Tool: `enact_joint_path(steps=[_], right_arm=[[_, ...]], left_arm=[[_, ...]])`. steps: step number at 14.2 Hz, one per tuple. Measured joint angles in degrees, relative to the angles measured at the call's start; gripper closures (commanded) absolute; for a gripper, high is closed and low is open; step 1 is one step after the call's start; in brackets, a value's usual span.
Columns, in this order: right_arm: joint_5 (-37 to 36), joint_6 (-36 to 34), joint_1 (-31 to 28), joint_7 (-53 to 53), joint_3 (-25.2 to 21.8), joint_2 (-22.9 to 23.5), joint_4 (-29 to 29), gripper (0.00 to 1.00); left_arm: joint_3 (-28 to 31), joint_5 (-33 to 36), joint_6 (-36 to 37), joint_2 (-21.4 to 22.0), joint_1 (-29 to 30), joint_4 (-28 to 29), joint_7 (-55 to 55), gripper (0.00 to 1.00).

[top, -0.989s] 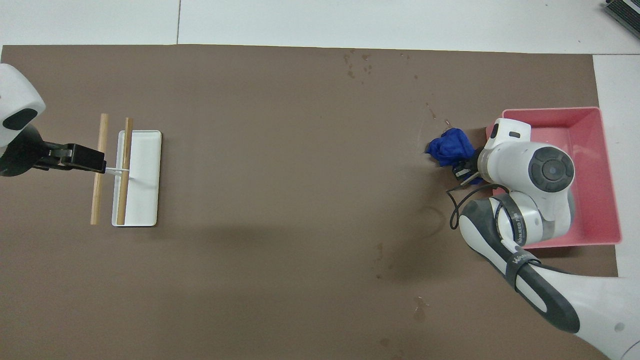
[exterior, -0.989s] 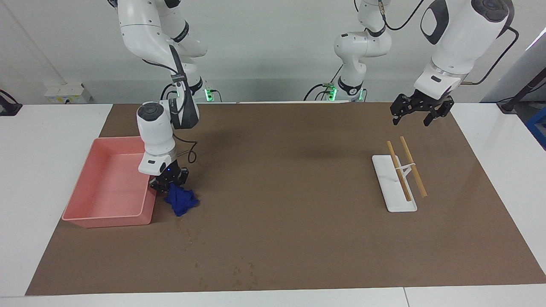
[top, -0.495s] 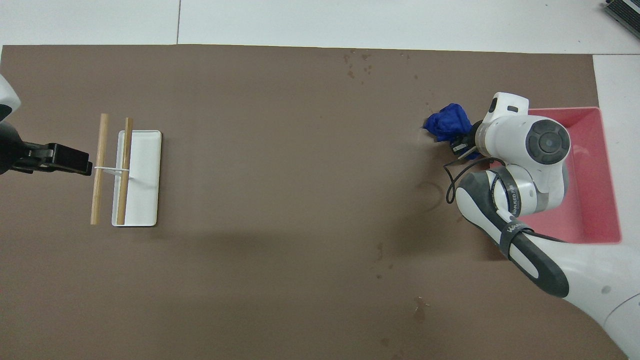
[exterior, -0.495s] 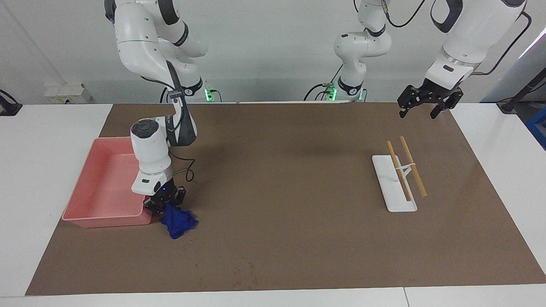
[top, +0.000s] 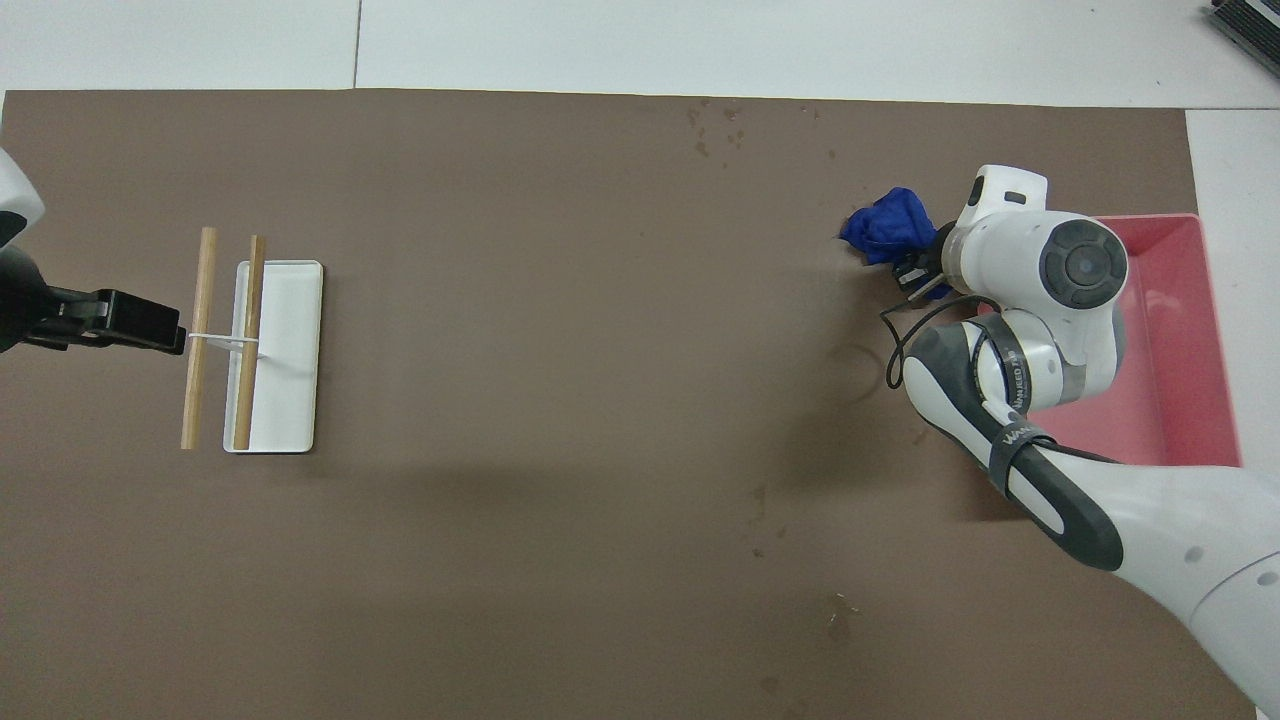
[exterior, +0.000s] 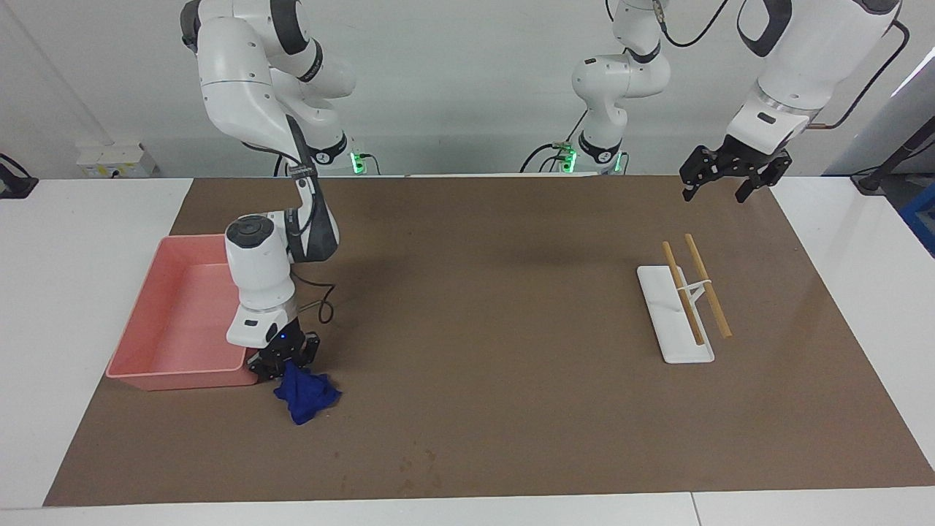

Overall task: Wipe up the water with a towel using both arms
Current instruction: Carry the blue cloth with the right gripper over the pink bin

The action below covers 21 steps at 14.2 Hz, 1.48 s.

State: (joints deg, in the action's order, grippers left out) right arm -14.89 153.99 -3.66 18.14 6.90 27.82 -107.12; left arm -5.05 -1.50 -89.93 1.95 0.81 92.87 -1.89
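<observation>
A crumpled blue towel is held clamped in the right pincer and is pressed onto the brown mat, just beside the corner of the pink bin that lies farthest from the robots, at the right arm's end of the surface. A few faint drip blotches of water are seen near the mat edge farthest from the robots, well apart from the towel. A wide bare stretch of mat is left open between the towel and the white tray, at whose edge a pair of wooden sticks is held up by a white bracket, toward the left arm's end. The left pincer is held raised with its fingers spread apart, over the mat at the left arm's end, beside the sticks.

Compared with a second ago, the towel has been dragged along the bin's wall away from the robots, past the bin's corner, and the faint streak near it has been covered. The left pincer has been lifted slightly and drawn back from the sticks.
</observation>
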Motion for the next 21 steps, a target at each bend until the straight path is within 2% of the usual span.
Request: enact_joint_path(steps=[6, 10, 16, 21], right_arm=[[0.0, -0.5, 0.8, -4.8, -0.2, 0.1, 0.2, 1.0], [0.0, -3.7, 1.9, -9.8, 0.6, 0.8, 2.2, 1.0], [0.0, -23.2, 2.2, -12.1, 5.6, 2.5, 12.2, 1.0], [1.6, -36.7, -2.0, -10.8, 9.6, -1.2, 18.4, 1.0]], left_arm=[[0.0, 0.0, 0.0, 0.0, 0.0, 0.0, 0.0, 0.0], [0.0, 0.0, 0.0, 0.0, 0.0, 0.0, 0.0, 0.0], [0.0, 0.0, 0.0, 0.0, 0.0, 0.0, 0.0, 0.0], [0.0, 0.0, 0.0, 0.0, 0.0, 0.0, 0.0, 0.0]])
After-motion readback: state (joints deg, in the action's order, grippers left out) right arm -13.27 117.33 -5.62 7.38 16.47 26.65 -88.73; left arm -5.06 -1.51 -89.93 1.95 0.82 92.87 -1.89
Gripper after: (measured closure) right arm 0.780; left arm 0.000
